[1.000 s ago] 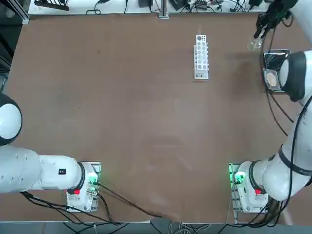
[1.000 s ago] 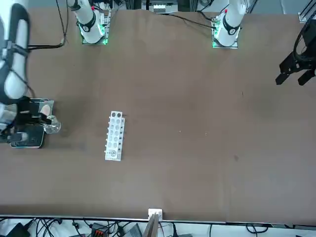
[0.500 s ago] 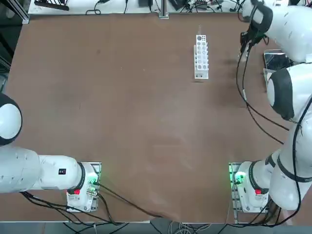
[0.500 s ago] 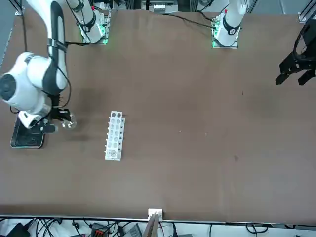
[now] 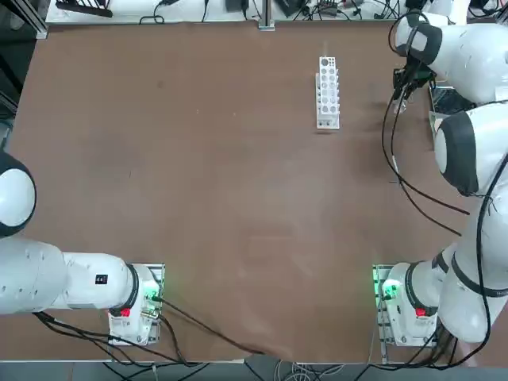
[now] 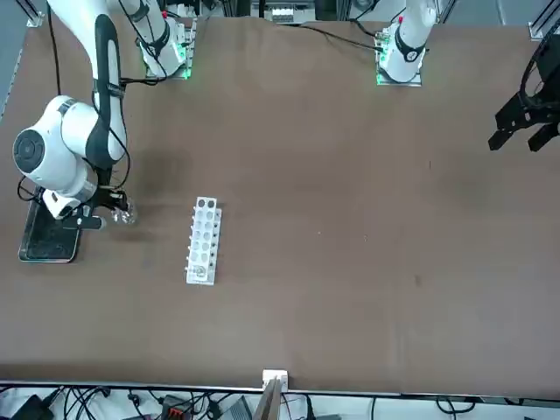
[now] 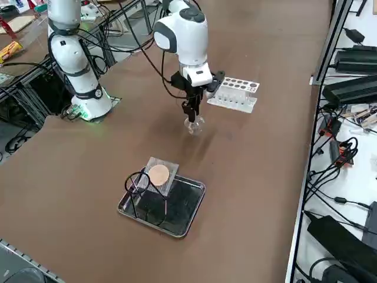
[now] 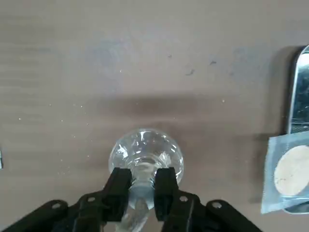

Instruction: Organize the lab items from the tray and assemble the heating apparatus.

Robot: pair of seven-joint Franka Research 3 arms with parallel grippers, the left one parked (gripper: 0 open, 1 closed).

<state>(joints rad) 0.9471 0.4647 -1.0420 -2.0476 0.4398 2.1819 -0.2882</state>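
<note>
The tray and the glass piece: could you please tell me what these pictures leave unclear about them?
- Top view: tray mostly hidden beneath the right arm.
- Front view: mesh and ring stand hidden by the arm.
- Wrist view: glass piece neck covered by right pincer; tray cut by edge.
- Whether the glass touches the table: unclear.

you had overhead, opposite and raised right-side cameras on the table (image 5: pixel 198 198); top and front both caught the test-tube rack (image 5: pixel 328 92).

A wide brown table (image 7: pixel 88 165) carries a shiny metal tray (image 7: pixel 191 212) near its right edge, as the robot sees it. A white test-tube rack (image 7: pixel 234 94) lies flat on the bare top towards the far edge, well apart from the tray. The arms' bases (image 5: pixel 401 305) are bolted along the near edge.
</note>
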